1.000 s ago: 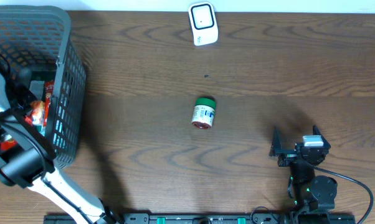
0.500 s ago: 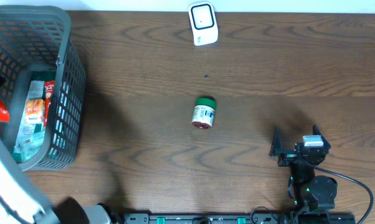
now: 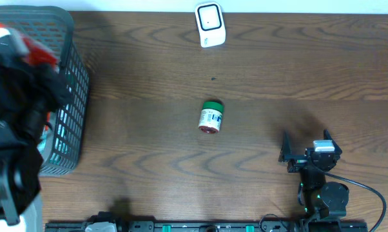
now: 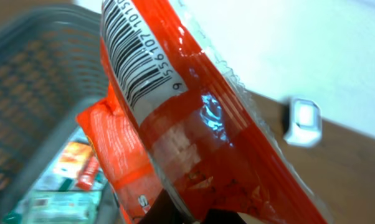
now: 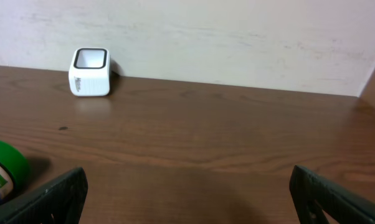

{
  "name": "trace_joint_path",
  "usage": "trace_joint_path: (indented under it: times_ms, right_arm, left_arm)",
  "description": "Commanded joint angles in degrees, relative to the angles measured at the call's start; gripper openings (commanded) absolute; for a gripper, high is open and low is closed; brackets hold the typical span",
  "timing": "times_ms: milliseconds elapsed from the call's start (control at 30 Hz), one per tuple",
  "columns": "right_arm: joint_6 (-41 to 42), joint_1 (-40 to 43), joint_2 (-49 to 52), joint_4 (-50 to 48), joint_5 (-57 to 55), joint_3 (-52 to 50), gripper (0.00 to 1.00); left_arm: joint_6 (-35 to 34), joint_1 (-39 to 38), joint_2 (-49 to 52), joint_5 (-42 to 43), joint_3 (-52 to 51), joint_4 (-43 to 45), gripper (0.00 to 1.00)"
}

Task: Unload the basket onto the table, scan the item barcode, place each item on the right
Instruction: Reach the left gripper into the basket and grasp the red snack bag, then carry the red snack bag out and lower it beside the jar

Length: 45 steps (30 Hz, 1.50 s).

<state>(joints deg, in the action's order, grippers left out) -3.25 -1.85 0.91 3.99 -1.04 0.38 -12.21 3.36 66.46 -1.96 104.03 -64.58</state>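
far left of the green-capped jar (image 3: 211,117), a grey mesh basket (image 3: 68,96) stands at the edge of the counter (image 3: 278,77), with a few flat packets (image 4: 60,180) lying in its bottom. above the basket, and so also far left of the jar, the left fingers (image 4: 194,214) are clamped together on the lower end of a red packet (image 4: 175,137). the packet is up in the air and tilted. its white barcode (image 4: 141,56) panel fills the top of the left wrist view, close to the lens. from overhead the arm there is a dark blur with bits of red showing. the jar itself lies on its side in the middle of the counter. beyond the jar, at the far edge by the wall, sits the white scanner (image 3: 210,24), well apart from the packet. to the right of the jar and nearer the front edge, the right fingers (image 3: 306,152) stand wide apart with nothing between them.
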Motion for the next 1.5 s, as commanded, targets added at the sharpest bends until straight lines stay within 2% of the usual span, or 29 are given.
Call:
trace_joint_path:
  times_ms: [0, 233, 400, 600, 967, 1000, 1100, 1133, 1167, 1300, 1333, 1367, 1400, 1467]
  right_arm:
    - [-0.50, 0.00, -0.15, 0.17, 0.07, -0.07, 0.99]
    - [-0.50, 0.00, -0.15, 0.17, 0.07, -0.07, 0.99]
    - [-0.50, 0.00, -0.15, 0.17, 0.07, -0.07, 0.99]
    - [-0.50, 0.00, -0.15, 0.20, 0.07, -0.07, 0.99]
    - [-0.50, 0.00, -0.15, 0.17, 0.07, -0.07, 0.99]
    - [-0.50, 0.00, -0.15, 0.17, 0.07, -0.07, 0.99]
    - [-0.50, 0.00, -0.15, 0.20, 0.07, -0.07, 0.99]
    - [-0.50, 0.00, -0.15, 0.20, 0.07, -0.07, 0.99]
    - [-0.50, 0.00, -0.15, 0.20, 0.07, -0.07, 0.99]
    - [-0.50, 0.00, -0.15, 0.20, 0.07, -0.07, 0.99]
    - [-0.50, 0.00, -0.15, 0.17, 0.07, -0.07, 0.99]
    - [-0.50, 0.00, -0.15, 0.17, 0.07, -0.07, 0.99]
    - [-0.50, 0.00, -0.15, 0.20, 0.07, -0.07, 0.99]
    - [-0.50, 0.00, -0.15, 0.17, 0.04, -0.07, 0.99]
  left_arm:
    - [-1.99, -7.63, 1.05, -2.62, 0.20, -1.64, 0.07]
    - [-6.91, -19.34, 6.64, -2.62, -6.05, -4.31, 0.07]
    - [-10.08, -23.91, 13.18, -2.60, -13.70, -3.82, 0.07]
    - [-13.99, -26.56, 23.71, -2.60, -20.11, -2.01, 0.07]
    - [-18.12, -28.09, 42.03, -0.44, -20.35, 3.85, 0.08]
    - [-18.14, -28.09, 43.08, 0.48, -20.35, 4.50, 0.13]
    - [-17.75, -28.02, 44.11, 3.04, -20.31, 5.86, 0.38]
    - [-17.31, -28.00, 43.95, 3.04, -20.04, 6.12, 0.43]
    - [-13.86, -27.76, 43.25, 3.02, -18.47, 6.21, 0.50]
    - [-10.54, -26.38, 40.65, 3.02, -13.86, 4.90, 0.67]
    - [-10.56, -25.92, 39.58, 3.02, -13.11, 4.92, 0.68]
    - [-10.56, -25.62, 38.66, 3.02, -12.90, 4.98, 0.68]
    - [-10.54, -25.31, 37.68, 2.99, -12.92, 5.18, 0.60]
    - [-10.54, -25.00, 36.76, 3.02, -12.94, 4.87, 0.30]
